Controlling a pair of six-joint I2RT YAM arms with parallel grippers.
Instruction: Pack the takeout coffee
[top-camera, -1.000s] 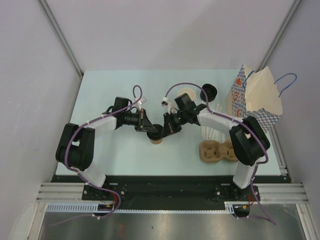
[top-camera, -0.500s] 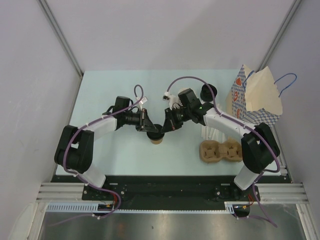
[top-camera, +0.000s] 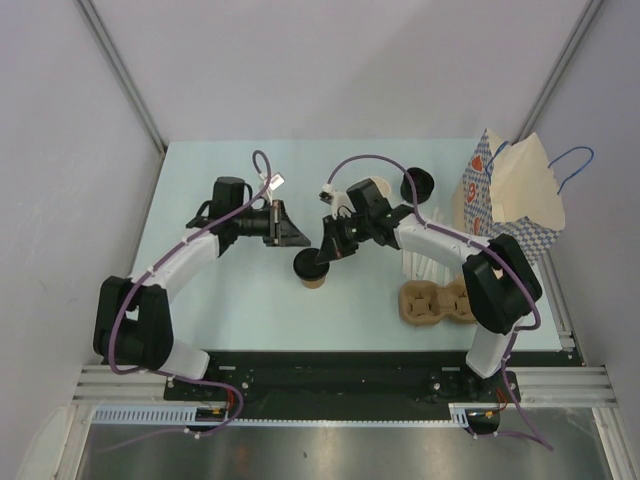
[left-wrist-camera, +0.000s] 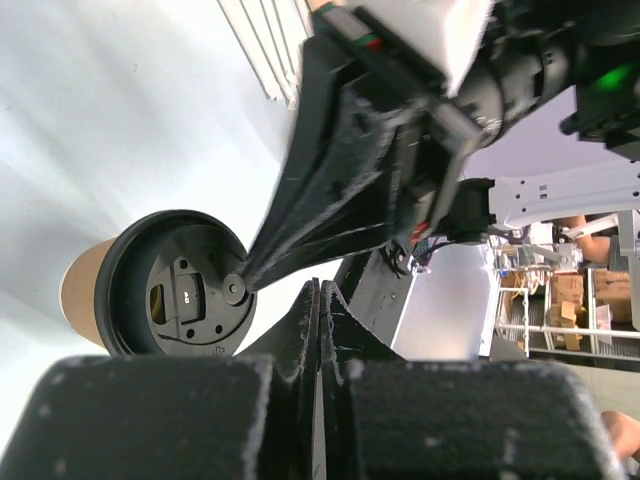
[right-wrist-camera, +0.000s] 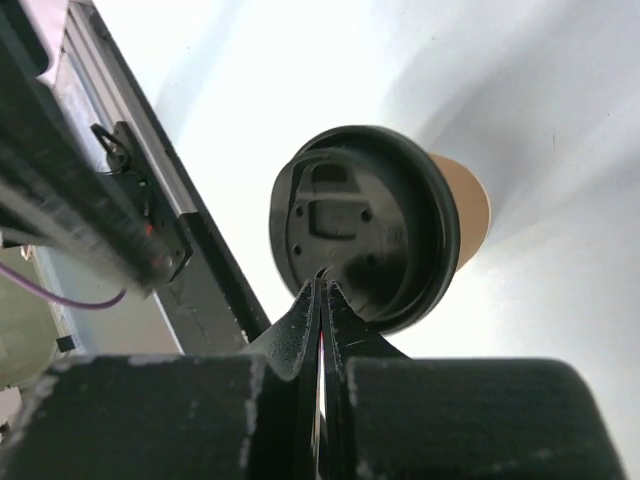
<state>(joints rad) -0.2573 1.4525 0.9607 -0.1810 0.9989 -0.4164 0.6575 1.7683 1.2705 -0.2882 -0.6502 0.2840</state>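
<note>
The takeout coffee, a tan paper cup with a black lid (top-camera: 311, 266), stands near the table's middle. It also shows in the left wrist view (left-wrist-camera: 180, 283) and the right wrist view (right-wrist-camera: 365, 235). My right gripper (top-camera: 323, 256) is shut and empty, its tips (right-wrist-camera: 322, 284) resting on the lid's top. Its fingers (left-wrist-camera: 330, 190) reach down to the lid in the left wrist view. My left gripper (top-camera: 302, 241) is shut and empty, a little up and left of the cup and apart from it, as the left wrist view (left-wrist-camera: 320, 287) shows.
A brown cup carrier (top-camera: 438, 303) lies right of the cup. A patterned paper bag (top-camera: 510, 195) stands at the far right. A separate black lid (top-camera: 417, 185) and a lidless tan cup (top-camera: 377, 189) sit behind my right arm. White straws (top-camera: 420, 265) lie by the carrier.
My left gripper has drawn back up, away from the cup. My right gripper stays at the lid.
</note>
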